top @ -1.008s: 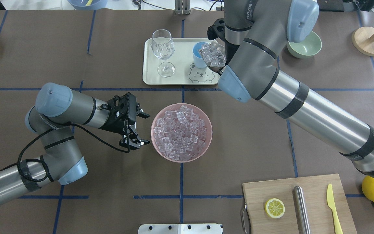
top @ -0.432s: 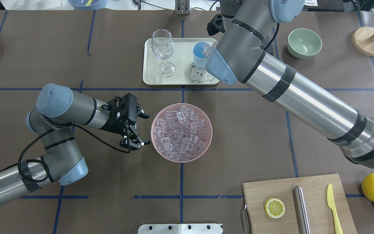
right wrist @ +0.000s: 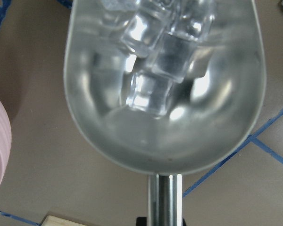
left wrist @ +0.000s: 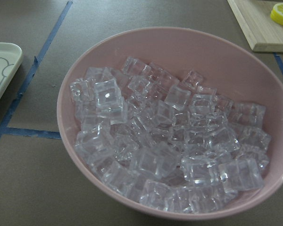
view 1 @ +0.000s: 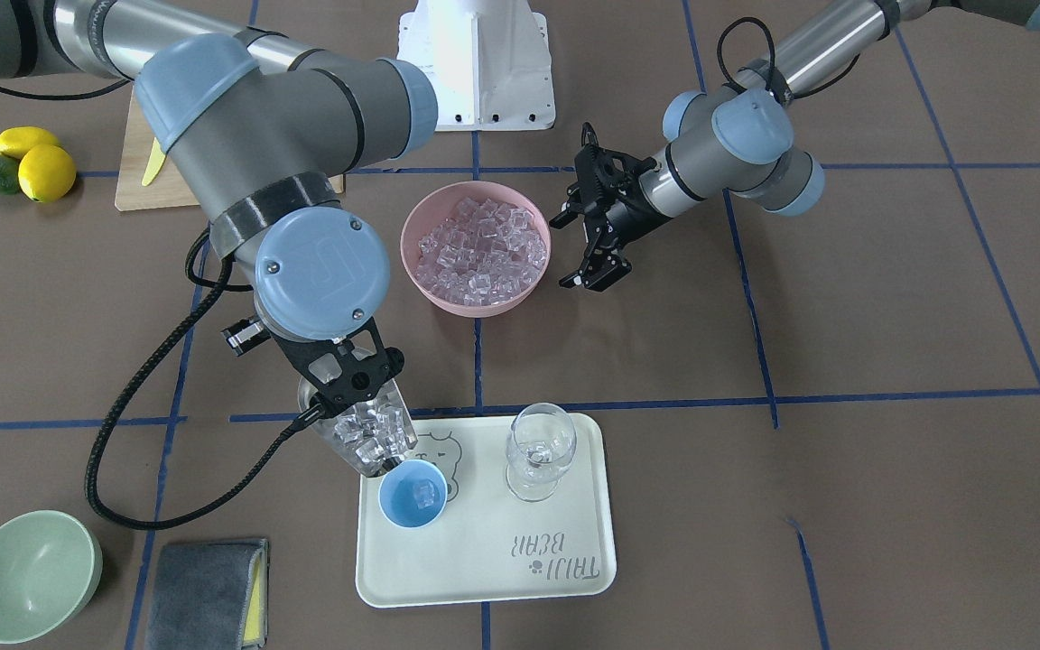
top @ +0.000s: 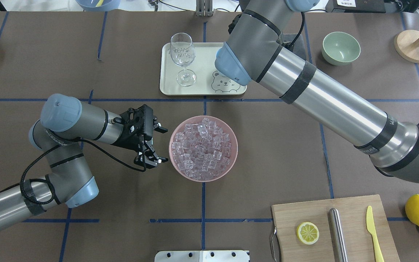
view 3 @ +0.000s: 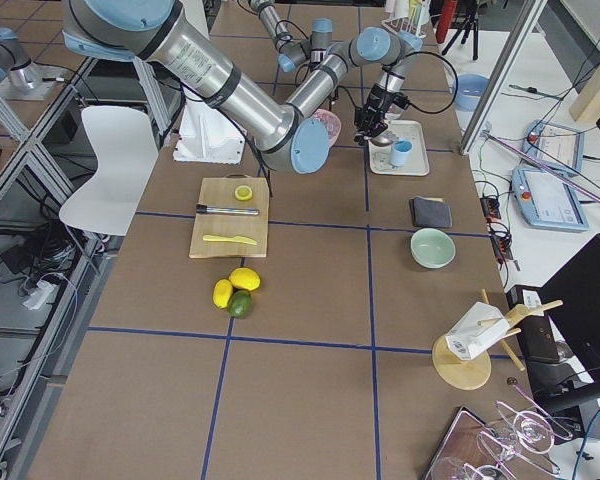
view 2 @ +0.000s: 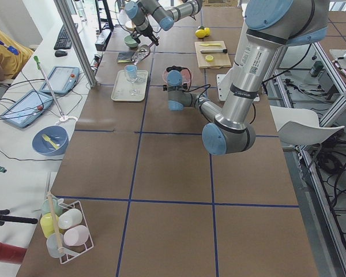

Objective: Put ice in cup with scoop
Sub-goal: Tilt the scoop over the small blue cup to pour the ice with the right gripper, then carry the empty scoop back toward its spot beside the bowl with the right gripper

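Scoop [view 1: 366,440] moved over cup [view 1: 399,502]; brown table [view 1: 890,271], blue tape grid [view 1: 845,396].

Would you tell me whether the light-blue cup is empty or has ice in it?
Nearly empty: one clear ice cube shows in the cup, its blue floor otherwise bare; the tipped scoop at its rim holds more.

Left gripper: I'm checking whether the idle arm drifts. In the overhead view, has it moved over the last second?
No. The left gripper hangs open at the same spot as before, just left of the pink bowl and apart from its rim.
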Controlling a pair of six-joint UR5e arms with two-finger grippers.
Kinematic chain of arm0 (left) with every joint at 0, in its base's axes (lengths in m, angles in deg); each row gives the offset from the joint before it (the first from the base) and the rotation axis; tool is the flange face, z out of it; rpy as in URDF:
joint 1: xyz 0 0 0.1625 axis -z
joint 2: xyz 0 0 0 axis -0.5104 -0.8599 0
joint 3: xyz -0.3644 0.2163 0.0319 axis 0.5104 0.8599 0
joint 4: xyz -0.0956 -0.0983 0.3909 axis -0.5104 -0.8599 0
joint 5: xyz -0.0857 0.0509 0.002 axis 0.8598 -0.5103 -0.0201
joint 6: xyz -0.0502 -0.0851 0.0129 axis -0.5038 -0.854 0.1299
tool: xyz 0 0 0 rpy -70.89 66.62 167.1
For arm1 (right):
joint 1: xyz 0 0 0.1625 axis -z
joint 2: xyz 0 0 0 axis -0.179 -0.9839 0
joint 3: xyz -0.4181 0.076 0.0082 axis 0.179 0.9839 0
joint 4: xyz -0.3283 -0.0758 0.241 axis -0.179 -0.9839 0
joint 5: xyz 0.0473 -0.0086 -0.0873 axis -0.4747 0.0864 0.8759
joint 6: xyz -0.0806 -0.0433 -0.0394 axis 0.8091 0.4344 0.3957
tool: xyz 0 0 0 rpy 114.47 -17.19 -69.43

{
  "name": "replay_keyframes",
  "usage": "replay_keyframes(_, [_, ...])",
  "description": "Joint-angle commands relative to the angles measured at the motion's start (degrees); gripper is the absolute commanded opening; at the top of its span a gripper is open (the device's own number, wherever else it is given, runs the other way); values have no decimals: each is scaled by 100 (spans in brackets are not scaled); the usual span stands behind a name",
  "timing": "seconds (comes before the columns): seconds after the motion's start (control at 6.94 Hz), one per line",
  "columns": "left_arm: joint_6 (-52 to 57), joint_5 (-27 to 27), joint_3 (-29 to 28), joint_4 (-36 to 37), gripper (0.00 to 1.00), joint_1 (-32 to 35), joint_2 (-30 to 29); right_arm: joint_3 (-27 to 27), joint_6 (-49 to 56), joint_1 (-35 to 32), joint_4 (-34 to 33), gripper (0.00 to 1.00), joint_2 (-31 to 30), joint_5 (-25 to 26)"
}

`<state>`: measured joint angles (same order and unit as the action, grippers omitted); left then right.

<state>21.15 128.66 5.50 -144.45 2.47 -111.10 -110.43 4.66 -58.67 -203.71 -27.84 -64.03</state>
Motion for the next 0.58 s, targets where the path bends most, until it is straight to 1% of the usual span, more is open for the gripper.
replay_keyframes(0.0, [0, -8, -3, -10, 100, -12, -8, 41, 346, -25, -401, 0, 117, 169])
replay_keyframes(0.43, [-17, -8, 6, -36, 100, -12, 0, 85, 558, -42, -596, 0, 188, 310])
